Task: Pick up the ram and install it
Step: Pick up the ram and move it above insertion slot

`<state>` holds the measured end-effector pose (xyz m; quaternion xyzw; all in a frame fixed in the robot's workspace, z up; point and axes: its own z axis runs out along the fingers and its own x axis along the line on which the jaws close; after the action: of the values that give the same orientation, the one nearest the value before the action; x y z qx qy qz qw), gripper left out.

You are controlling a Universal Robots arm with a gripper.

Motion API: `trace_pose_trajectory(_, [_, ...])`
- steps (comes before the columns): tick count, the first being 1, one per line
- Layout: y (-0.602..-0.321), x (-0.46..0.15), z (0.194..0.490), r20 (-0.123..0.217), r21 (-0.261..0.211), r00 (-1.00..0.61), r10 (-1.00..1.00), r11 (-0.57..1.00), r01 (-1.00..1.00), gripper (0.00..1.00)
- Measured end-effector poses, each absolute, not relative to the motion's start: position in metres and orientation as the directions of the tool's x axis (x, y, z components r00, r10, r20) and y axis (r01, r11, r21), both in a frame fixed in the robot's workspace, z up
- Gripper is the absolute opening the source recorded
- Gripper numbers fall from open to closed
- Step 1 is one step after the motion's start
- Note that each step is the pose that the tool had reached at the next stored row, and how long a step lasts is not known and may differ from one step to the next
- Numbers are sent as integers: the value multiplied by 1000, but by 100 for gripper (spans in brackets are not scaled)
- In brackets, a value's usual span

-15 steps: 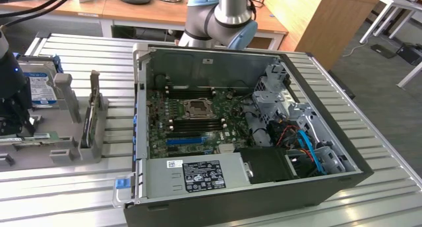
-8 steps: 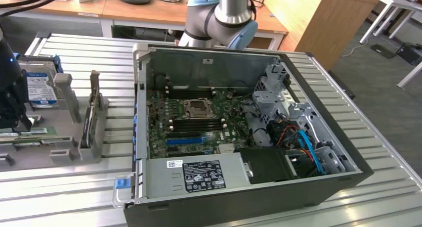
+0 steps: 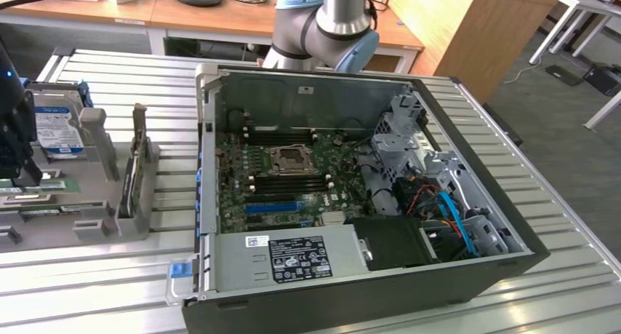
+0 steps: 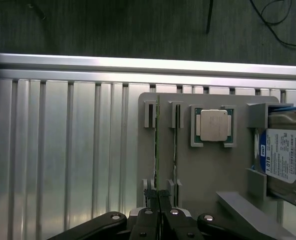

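Evidently pick-up stage: the end effector (image 4: pixel 157 196), pinched narrow, sits at the end of the ram (image 4: pixel 157 140), held clear of its holder (image 4: pixel 207 170) at the exterior view's left; lifting calls for a sure, straight grip.

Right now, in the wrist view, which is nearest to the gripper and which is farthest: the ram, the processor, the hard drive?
1. ram, held above its tray slot, right at the gripper.
2. processor, in the tray's square recess.
3. hard drive, at the tray's end, beyond the processor.
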<state>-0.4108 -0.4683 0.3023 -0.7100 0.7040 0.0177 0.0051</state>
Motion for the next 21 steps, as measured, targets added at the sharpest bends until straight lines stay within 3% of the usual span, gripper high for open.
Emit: trace_pose_trajectory(21, [-468, -411, 335, -32, 18, 8, -999, -9, -1000, 12])
